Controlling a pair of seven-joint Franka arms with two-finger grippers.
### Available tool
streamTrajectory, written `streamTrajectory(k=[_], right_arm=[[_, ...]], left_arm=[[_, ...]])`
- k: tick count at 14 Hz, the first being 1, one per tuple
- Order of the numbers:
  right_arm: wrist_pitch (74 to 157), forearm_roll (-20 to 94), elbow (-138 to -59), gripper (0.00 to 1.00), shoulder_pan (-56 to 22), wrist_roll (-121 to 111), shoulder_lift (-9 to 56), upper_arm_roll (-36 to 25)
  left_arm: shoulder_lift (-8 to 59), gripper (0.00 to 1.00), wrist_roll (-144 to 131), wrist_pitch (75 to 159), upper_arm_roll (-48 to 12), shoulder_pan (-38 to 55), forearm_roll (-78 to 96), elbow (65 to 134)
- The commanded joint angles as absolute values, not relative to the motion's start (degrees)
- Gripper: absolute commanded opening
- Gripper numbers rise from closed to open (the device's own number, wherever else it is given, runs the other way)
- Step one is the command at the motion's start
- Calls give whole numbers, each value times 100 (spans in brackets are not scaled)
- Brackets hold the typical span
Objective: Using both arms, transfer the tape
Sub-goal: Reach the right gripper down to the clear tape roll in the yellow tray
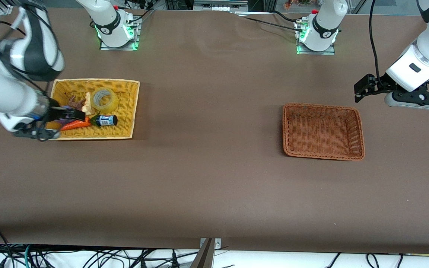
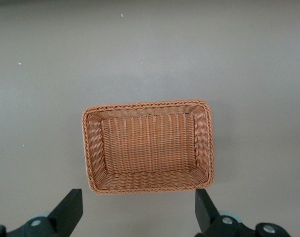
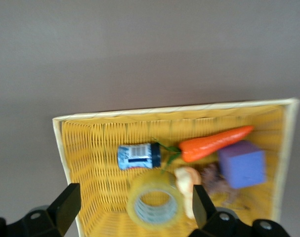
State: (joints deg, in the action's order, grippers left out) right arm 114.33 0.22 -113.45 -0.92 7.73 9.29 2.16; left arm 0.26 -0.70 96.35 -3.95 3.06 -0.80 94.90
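Right wrist view: right gripper [image 3: 132, 210] hovering, jaws apart, over tape [image 3: 154, 202] in yellow basket [image 3: 80, 148] | left gripper [image 2: 137, 210] waiting, jaws apart, over brown basket [image 2: 209, 143] | risking snagging neighbouring bottle [image 3: 138, 156] through crowding.

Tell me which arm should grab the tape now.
Right. The right gripper, open, hangs over the yellow basket holding the tape; the left gripper, open, waits by the brown basket.

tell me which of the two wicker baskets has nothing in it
The brown woven wicker basket toward the left arm's end; the yellow woven basket holds all the items.
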Motion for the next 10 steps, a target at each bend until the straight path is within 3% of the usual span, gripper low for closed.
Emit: streamTrajectory(k=[1, 10], right_arm=[[12617, 70, -13135, 100, -70, 1728, 19, 815], [14078, -307, -14544, 100, -62, 1749, 18, 1081]], left_arm=[[105, 100, 61, 9527, -387, 299, 35, 9308], [105, 100, 62, 9527, -387, 299, 35, 9308]])
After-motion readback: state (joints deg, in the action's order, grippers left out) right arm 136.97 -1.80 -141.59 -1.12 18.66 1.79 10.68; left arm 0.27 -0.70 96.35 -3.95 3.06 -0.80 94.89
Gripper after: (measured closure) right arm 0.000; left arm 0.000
